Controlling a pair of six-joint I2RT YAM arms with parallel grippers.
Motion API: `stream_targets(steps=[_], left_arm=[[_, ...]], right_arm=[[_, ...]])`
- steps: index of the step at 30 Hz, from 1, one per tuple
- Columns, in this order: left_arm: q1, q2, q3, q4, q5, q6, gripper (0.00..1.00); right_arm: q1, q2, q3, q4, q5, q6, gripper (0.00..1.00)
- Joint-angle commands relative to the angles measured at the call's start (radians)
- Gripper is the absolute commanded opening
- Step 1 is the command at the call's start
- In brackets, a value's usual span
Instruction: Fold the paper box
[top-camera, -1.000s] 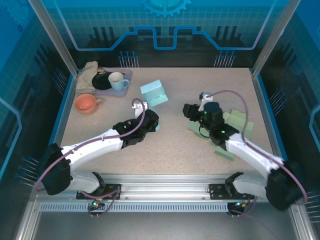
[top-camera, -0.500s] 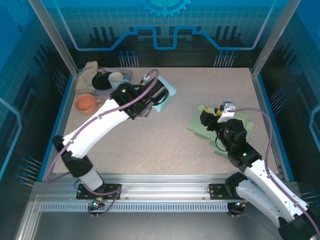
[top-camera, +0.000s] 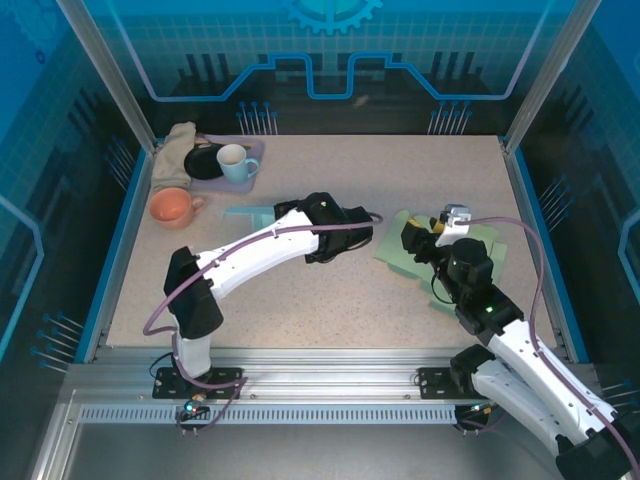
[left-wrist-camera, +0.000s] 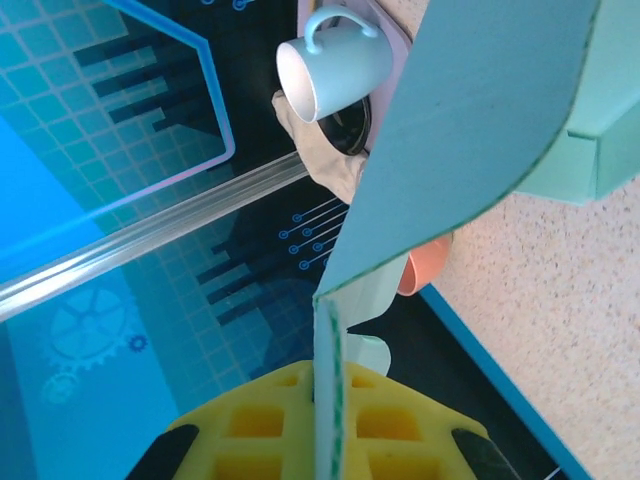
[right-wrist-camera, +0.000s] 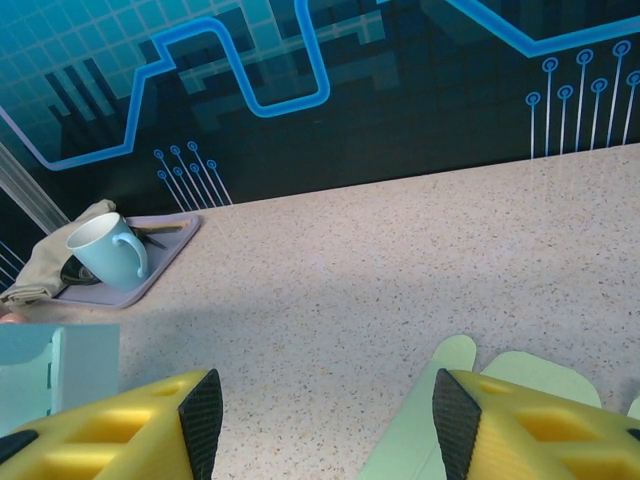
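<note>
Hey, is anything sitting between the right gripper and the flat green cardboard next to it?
Nothing visible does. The right gripper hangs open over the table, and the flat green cardboard lies directly past its fingers, its rounded tabs uncovered.

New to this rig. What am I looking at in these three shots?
Two robot arms are bolted at the near edge of the table. One picture looks down from above and behind them; the other two come from a camera on each wrist, so the yellow blocks are that arm's own fingers. The left gripper is shut on a flap of the teal paper box. The right gripper is open, empty, near flat green paper sheets. Also there: a light blue mug on a purple tray, an orange cup, a beige cloth.
</note>
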Motion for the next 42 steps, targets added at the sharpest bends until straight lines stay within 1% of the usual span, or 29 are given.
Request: stream_targets(steps=[1, 5, 6, 8, 9, 10, 12, 14, 16, 18, 19, 22, 24, 26, 29, 31, 33, 35, 37, 40, 42], left_arm=[[-0.008, 0.061, 0.026, -0.036, 0.032, 0.054, 0.0], [-0.012, 0.144, 0.125, -0.014, 0.076, 0.081, 0.0], [-0.011, 0.16, 0.146, -0.006, 0.094, 0.092, 0.03], [-0.007, 0.193, 0.198, 0.014, 0.138, 0.12, 0.17], [-0.003, 0.204, 0.221, 0.023, 0.155, 0.126, 0.22], [0.003, 0.214, 0.248, 0.036, 0.171, 0.134, 0.24], [0.011, 0.215, 0.27, 0.086, 0.21, 0.174, 0.25], [0.019, 0.177, 0.245, 0.189, 0.268, 0.241, 0.27], [0.03, 0.116, 0.193, 0.304, 0.349, 0.31, 0.29], [0.056, 0.039, 0.122, 0.414, 0.465, 0.367, 0.32], [0.076, -0.006, 0.072, 0.478, 0.519, 0.407, 0.42], [0.154, -0.113, -0.049, 0.641, 0.679, 0.505, 0.46], [0.224, -0.153, -0.073, 0.687, 0.82, 0.531, 0.49], [0.279, -0.173, -0.112, 0.731, 0.938, 0.589, 0.5], [0.333, -0.184, -0.208, 0.831, 1.018, 0.701, 0.48], [0.378, -0.167, -0.221, 0.867, 1.061, 0.735, 0.48], [0.439, -0.137, -0.189, 0.862, 1.146, 0.729, 0.48], [0.496, -0.101, -0.13, 0.81, 1.246, 0.718, 0.47], [0.528, -0.092, -0.116, 0.813, 1.31, 0.717, 0.47], [0.551, -0.085, -0.131, 0.859, 1.374, 0.713, 0.47], [0.552, -0.063, -0.12, 0.859, 1.377, 0.707, 0.46]], right_arm=[[-0.014, 0.001, 0.005, 0.0, -0.002, -0.007, 0.6], [-0.016, 0.001, 0.002, 0.002, 0.001, -0.009, 0.6], [-0.017, 0.001, 0.002, 0.004, 0.0, -0.008, 0.6], [-0.017, 0.001, 0.001, 0.004, 0.0, -0.009, 0.6], [-0.017, 0.001, 0.001, 0.003, 0.001, -0.009, 0.6], [-0.017, 0.001, 0.0, 0.003, 0.0, -0.009, 0.6], [-0.017, 0.001, 0.0, 0.006, -0.001, -0.009, 0.6], [-0.019, 0.005, -0.002, 0.011, -0.006, -0.008, 0.6], [-0.019, 0.011, -0.003, 0.014, -0.011, -0.008, 0.6], [-0.019, 0.022, -0.001, 0.02, -0.015, -0.008, 0.6], [-0.018, 0.03, -0.001, 0.025, -0.02, -0.007, 0.6], [-0.019, 0.062, 0.0, 0.041, -0.042, -0.006, 0.6], [-0.019, 0.091, 0.009, 0.046, -0.058, -0.004, 0.6], [-0.018, 0.121, 0.02, 0.049, -0.07, -0.004, 0.6], [-0.018, 0.157, 0.03, 0.058, -0.078, -0.007, 0.6], [-0.018, 0.18, 0.036, 0.069, -0.085, -0.015, 0.6], [-0.017, 0.199, 0.027, 0.12, -0.121, -0.034, 0.6], [-0.017, 0.228, 0.009, 0.188, -0.165, -0.045, 0.6], [-0.017, 0.269, 0.007, 0.231, -0.201, -0.053, 0.6], [-0.017, 0.36, 0.034, 0.249, -0.226, -0.062, 0.6], [-0.017, 0.423, 0.057, 0.249, -0.237, -0.064, 0.6]])
